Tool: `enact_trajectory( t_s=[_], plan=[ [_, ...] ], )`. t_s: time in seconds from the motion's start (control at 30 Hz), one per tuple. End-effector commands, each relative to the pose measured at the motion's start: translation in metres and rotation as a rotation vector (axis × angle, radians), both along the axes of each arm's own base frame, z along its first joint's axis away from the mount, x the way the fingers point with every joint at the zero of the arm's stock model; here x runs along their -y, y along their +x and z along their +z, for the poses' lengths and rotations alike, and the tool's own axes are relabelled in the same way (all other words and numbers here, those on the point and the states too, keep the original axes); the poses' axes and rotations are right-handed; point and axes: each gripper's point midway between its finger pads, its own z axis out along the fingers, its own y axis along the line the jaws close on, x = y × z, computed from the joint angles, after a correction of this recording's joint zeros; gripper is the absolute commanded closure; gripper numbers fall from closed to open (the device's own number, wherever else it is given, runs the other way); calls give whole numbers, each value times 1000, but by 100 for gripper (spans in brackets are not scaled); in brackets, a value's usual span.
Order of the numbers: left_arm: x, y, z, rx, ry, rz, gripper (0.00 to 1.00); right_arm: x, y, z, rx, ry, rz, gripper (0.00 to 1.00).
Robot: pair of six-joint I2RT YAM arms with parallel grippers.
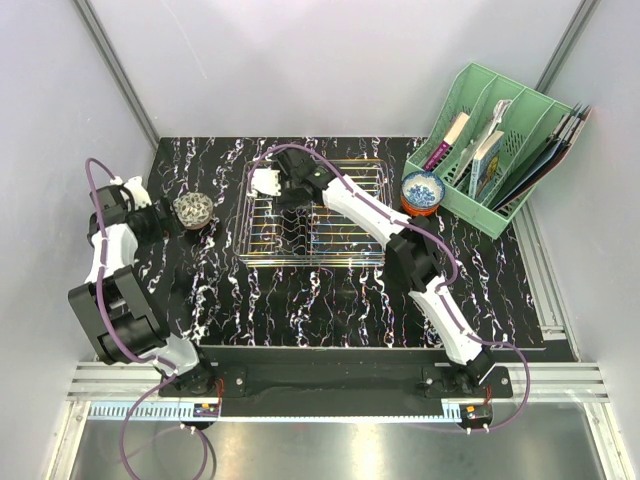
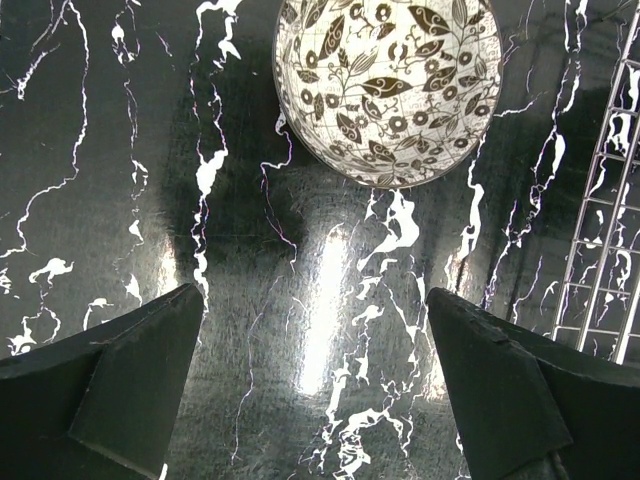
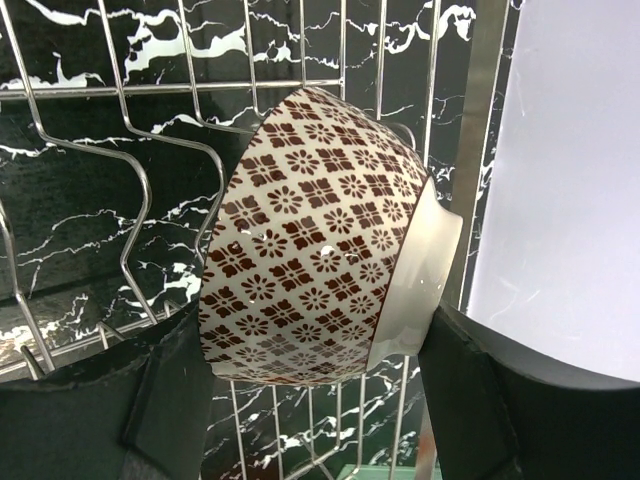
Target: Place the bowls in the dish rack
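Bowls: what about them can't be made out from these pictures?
Right wrist view: the red bowl faces away, so its inside is hidden; the right pincer covers part of its rim.
Left wrist view: the leafy bowl is cut off by the top edge.
Top view: the blue bowl hides what is under it; only an orange sliver shows.

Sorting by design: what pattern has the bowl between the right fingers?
Bowl: red-brown flower tiles on white; right wrist view.
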Motion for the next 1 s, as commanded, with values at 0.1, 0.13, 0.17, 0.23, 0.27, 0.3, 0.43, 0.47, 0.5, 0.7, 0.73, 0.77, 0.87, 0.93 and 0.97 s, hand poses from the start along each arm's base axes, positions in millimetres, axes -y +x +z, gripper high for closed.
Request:
enact_trajectory(
  t_s=[0.1, 0.13, 0.17, 0.23, 0.27, 0.3, 0.43, 0.47, 0.5, 0.7, 0.73, 0.77, 0.87, 0.93, 0.97],
  plan=[
    [-5, 6, -1, 33, 20, -13, 1, -14, 7, 42, 150, -7, 41, 53],
    [-4, 5, -1, 32, 18, -14, 1, -13, 7, 42, 152, -10, 41, 48],
    [-5, 5, -2, 32, 18, -13, 1, -13, 7, 43, 155, -13, 40, 39],
    [-5, 5, -4, 28, 17, -12, 1, -13, 7, 45, 161, -16, 42, 29],
    [-5, 5, -4, 27, 17, -10, 1, -14, 6, 44, 162, -21, 45, 23],
    [-5, 6, -5, 28, 16, -11, 1, -14, 6, 43, 163, -26, 48, 21],
    [-6, 6, -9, 17, 15, -10, 1, -16, 5, 46, 175, -34, 55, 7],
    [-6, 5, -10, 13, 14, -8, 1, -16, 5, 45, 173, -31, 56, 7],
    [-6, 5, -10, 14, 13, -9, 1, -18, 5, 47, 172, -20, 53, 1],
    [-6, 5, -14, 9, 8, -4, 1, -22, -1, 47, 157, -3, 48, 0],
    [-6, 6, -14, 12, 11, -6, 1, -22, -3, 48, 154, -2, 49, 0],
    [-7, 6, -16, 7, 12, -2, 1, -22, -5, 50, 149, 0, 49, 0],
    [-8, 7, -17, 7, 13, -1, 6, -17, -10, 59, 134, 12, 37, 0],
    [-9, 9, -18, 8, 13, -1, 9, -15, -16, 70, 130, 28, 34, 0],
    [-10, 9, -19, 5, 14, 4, 10, -12, -19, 69, 111, 34, 23, 0]
  ],
)
